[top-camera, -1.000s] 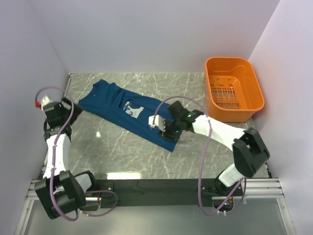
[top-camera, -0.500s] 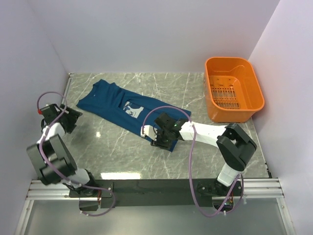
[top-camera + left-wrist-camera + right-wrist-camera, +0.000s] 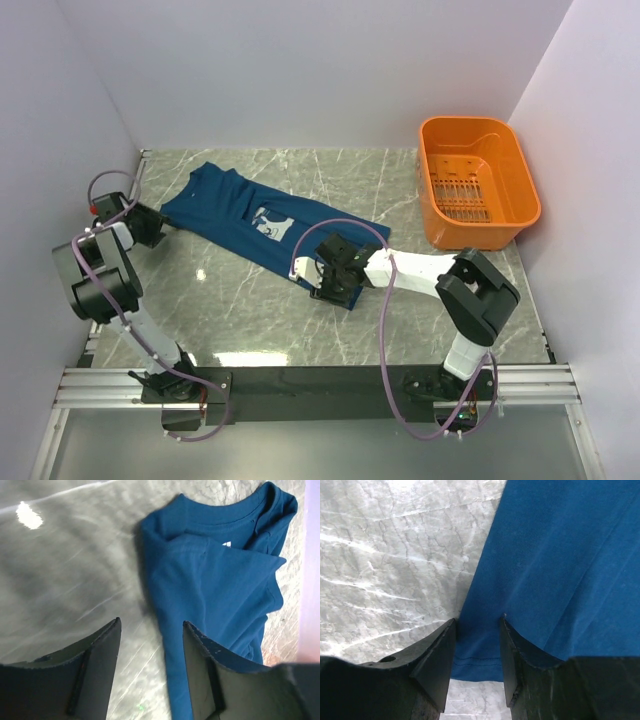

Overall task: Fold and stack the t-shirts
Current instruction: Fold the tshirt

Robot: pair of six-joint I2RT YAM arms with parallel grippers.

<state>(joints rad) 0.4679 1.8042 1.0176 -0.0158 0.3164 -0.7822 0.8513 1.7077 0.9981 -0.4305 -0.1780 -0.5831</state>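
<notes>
Across the bench [image 3: 250, 310] from its back-left corner, the t-shirt [image 3: 235, 205] lies flat, left tool [image 3: 150, 625] and right tool [image 3: 477, 620] open astride its edges; next they likely pinch cloth to fold.

The right gripper [image 3: 477, 625] does not yet pinch the t-shirt [image 3: 560, 555] hem; its fingers [image 3: 435, 665] stand apart over the cloth.

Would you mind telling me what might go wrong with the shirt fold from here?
The left gripper straddles only the folded side edge of the t-shirt, jaws apart; closing there may catch one layer or none. The right gripper sits at the very hem, so the cloth might slip out on lifting.
</notes>
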